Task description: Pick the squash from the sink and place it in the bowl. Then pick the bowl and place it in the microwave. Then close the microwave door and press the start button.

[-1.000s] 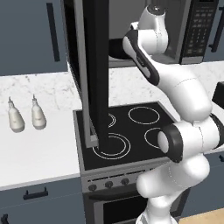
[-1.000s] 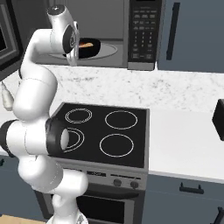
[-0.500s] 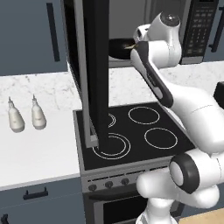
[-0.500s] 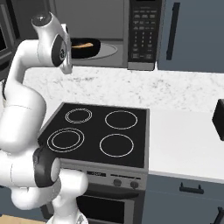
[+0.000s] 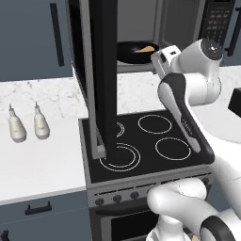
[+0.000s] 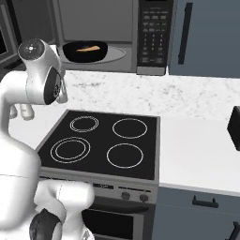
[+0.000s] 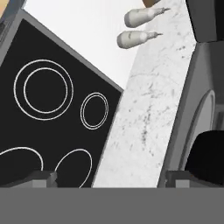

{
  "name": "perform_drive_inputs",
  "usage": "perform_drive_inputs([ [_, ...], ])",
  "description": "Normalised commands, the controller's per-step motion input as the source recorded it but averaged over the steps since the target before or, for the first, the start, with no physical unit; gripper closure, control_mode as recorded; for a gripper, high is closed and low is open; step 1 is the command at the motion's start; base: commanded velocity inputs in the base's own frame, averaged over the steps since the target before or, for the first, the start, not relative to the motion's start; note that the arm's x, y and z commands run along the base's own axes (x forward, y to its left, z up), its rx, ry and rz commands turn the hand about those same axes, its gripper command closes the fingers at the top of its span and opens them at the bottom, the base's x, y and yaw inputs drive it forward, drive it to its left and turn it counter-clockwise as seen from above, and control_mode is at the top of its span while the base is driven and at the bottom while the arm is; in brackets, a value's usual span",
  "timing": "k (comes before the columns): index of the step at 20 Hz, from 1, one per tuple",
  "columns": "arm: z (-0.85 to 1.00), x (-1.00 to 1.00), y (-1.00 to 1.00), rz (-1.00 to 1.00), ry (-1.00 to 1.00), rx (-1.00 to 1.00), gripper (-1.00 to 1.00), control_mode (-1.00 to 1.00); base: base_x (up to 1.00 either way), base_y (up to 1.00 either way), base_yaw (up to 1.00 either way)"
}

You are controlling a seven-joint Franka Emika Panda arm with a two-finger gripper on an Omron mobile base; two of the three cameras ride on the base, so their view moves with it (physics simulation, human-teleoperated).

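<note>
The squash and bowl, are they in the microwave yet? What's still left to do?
Yes: the squash lies in the bowl, and the bowl sits inside the microwave. The gripper is open, holding nothing. The microwave door is wide open, so shutting it and pressing start are left.

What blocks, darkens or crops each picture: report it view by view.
Left base view: the open microwave door stands edge-on, hiding the middle. Right base view: sharp, evenly lit, the bowl with the squash plainly visible. Hand view: rolled sideways; the bowl is a dark featureless shape cropped at the right edge.
</note>
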Motion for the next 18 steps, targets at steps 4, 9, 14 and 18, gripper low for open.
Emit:
perform_drive_inputs([
  [4,-0.23,-1.00,0.20,0.54,0.09,-0.03,-1.00,-1.00,0.00,0.00,0.00],
  [9,-0.01,-1.00,0.38,0.34,0.08,-0.08,-1.00,-1.00,0.00,0.00,0.00],
  [14,0.04,-1.00,0.41,0.14,0.03,-0.10,-1.00,-1.00,0.00,0.00,0.00],
  [18,0.00,-1.00,0.17,0.05,-0.01,-0.02,-1.00,-1.00,0.00,0.00,0.00],
])
